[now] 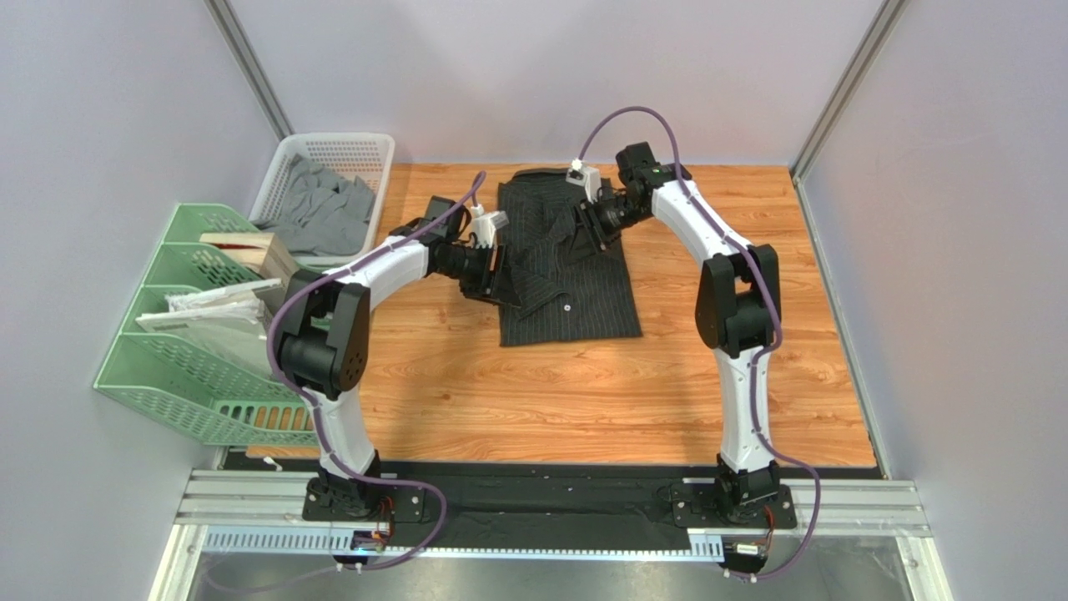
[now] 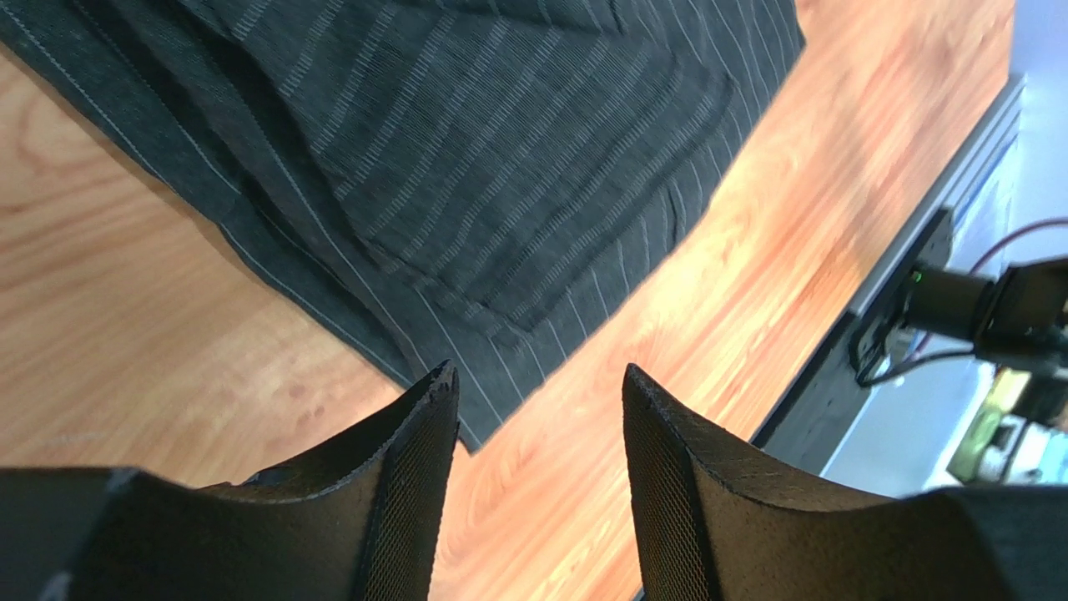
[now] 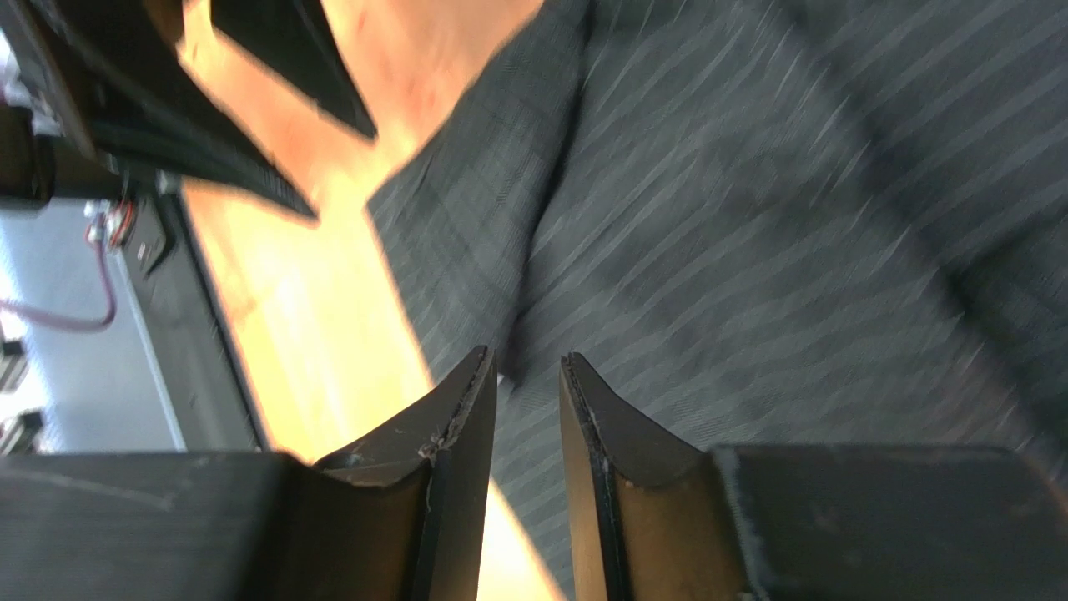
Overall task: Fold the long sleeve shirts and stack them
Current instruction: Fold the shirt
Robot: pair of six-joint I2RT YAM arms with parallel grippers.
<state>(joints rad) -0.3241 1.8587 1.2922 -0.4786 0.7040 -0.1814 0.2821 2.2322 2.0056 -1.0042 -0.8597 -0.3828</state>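
Note:
A charcoal pinstriped long sleeve shirt [image 1: 570,294] lies partly folded at the far middle of the wooden table, its sleeves turned in over the body. My left gripper [image 1: 499,276] hovers at the shirt's left edge. In the left wrist view it [image 2: 539,376] is open and empty over the corner of the layered fabric [image 2: 502,163] and bare wood. My right gripper [image 1: 587,233] is over the shirt's upper part. In the right wrist view it [image 3: 527,357] is blurred, its jaws a narrow gap apart with nothing between them, just above the fabric [image 3: 752,226].
A white basket [image 1: 364,148] holding grey clothing stands at the far left. A green file rack [image 1: 188,376] with papers and a box stands along the left side. A black rail [image 2: 878,301] runs along the table's near edge. Grey walls enclose the table.

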